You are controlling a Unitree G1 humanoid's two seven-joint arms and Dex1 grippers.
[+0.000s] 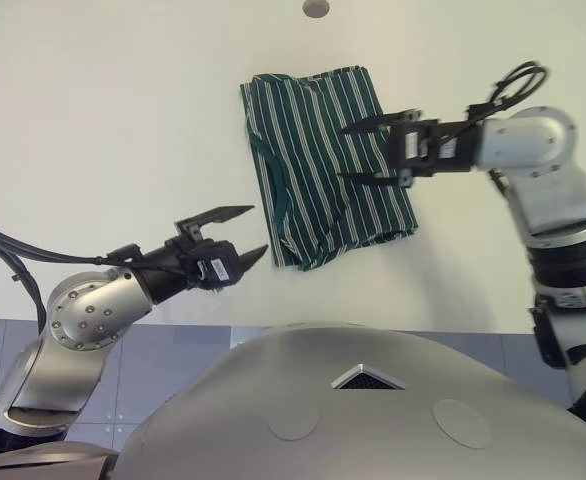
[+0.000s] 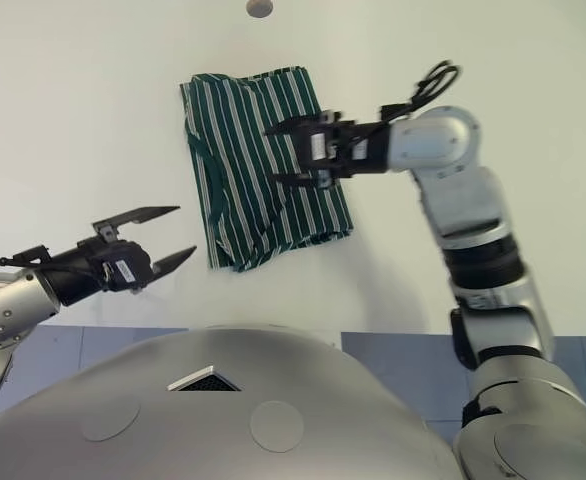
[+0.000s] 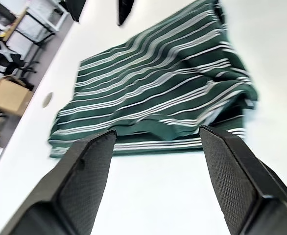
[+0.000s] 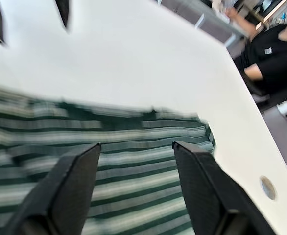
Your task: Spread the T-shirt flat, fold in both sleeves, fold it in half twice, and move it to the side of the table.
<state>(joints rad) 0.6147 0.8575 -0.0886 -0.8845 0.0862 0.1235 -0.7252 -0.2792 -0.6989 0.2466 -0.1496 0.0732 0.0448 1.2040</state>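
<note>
"Green cloth with thin white stripes, is that the T-shirt (image 1: 323,160)?"

"That's it. It lies folded into a rough rectangle on the white table (image 1: 103,120), and its near edge is rumpled. A small round cap (image 1: 316,8) sits in the tabletop just past its far edge."

"Where are the arms?"

"From the head you see both. The right gripper (image 1: 342,152) comes in across the T-shirt's right edge, with its fingertips over the middle of the cloth. Its jaws are spread wide with nothing between them. I can't tell from there whether the lower finger brushes the fabric."

"And the other one?"

"The left gripper (image 1: 259,230) hangs just beside the T-shirt's near left corner, over bare table. Its jaws are spread as well and hold nothing."

"Do the wrist cameras add anything?"

"The left wrist view looks between its two dark fingers (image 3: 92,171) at the near edge of the T-shirt. You can see the layers stacked there, with the top one bulging over a striped hem. Past the T-shirt's far end are the right arm's black fingertips (image 3: 125,7), and off the table's side a cardboard box (image 3: 9,95). The right wrist view looks down between its own fingers (image 4: 75,181) onto stripes, then bare table beyond the T-shirt's edge, where the left arm's fingertips (image 4: 62,10) show."
</note>
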